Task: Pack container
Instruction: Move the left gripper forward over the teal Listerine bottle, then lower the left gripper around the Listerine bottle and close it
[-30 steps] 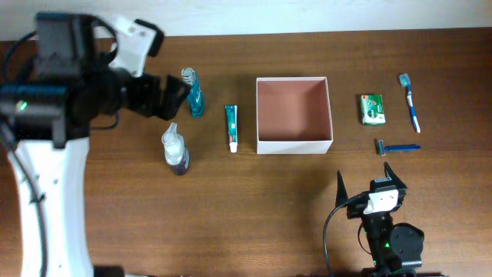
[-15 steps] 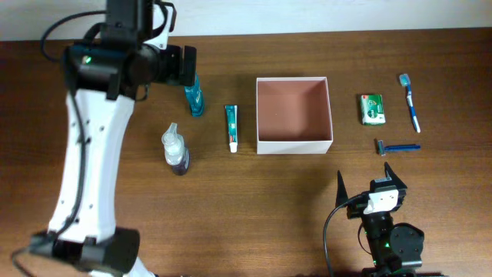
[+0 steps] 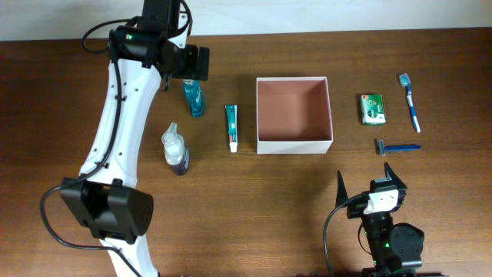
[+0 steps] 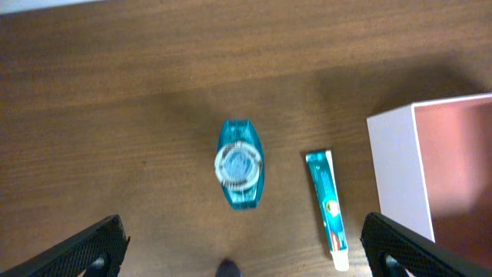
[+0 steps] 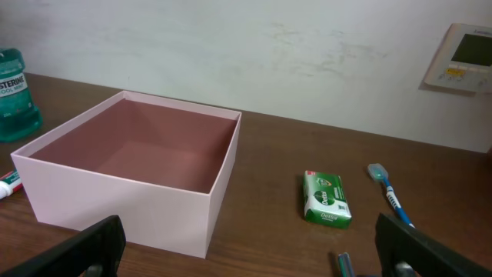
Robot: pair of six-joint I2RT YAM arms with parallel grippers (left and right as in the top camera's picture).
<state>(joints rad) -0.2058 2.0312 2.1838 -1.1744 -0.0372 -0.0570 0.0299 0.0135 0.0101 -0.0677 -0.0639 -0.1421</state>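
One toothpaste tube (image 3: 231, 127) — lying flat — separates mouthwash bottle (image 3: 194, 98) from container (image 3: 294, 145).

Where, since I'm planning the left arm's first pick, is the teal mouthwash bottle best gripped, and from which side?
Come straight down from above: the mouthwash bottle stands upright beneath the open left gripper. Close on the flattened body just below the cap, across its narrow width, which lines up with the fingers. The toothpaste tube lies apart, leaving room.

Soft even light, blurred left wrist view
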